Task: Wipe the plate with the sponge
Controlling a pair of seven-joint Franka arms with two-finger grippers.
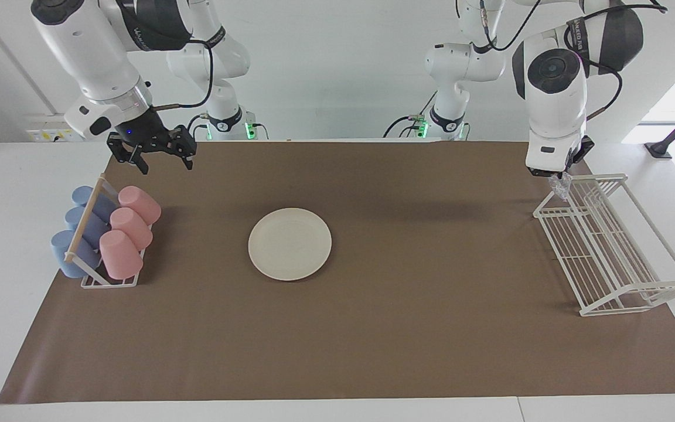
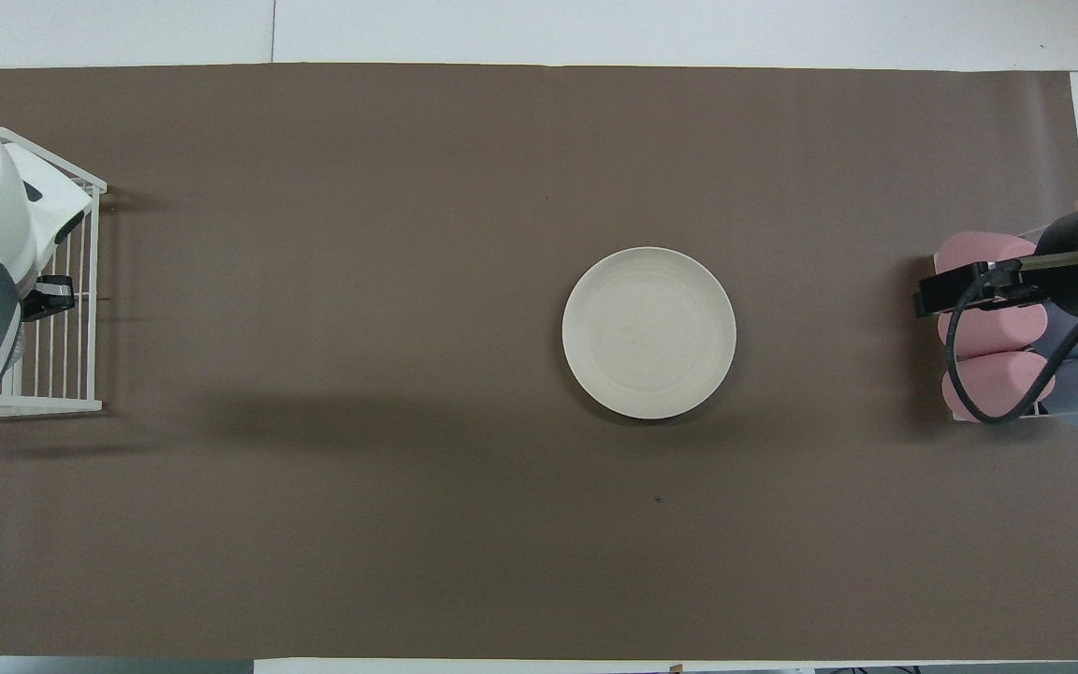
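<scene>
The cream-white plate lies flat and bare in the middle of the brown mat; it also shows in the overhead view. My left gripper points down over the end of the white wire rack nearer to the robots. It is shut on the silvery-grey sponge, which hangs from its tips at the height of the rack's top rail. In the overhead view my left arm covers the sponge. My right gripper is open and empty in the air over the cup rack; it waits there.
The cup rack with pink and blue cups lying on their sides stands at the right arm's end of the mat. The wire rack stands at the left arm's end. Bare brown mat surrounds the plate.
</scene>
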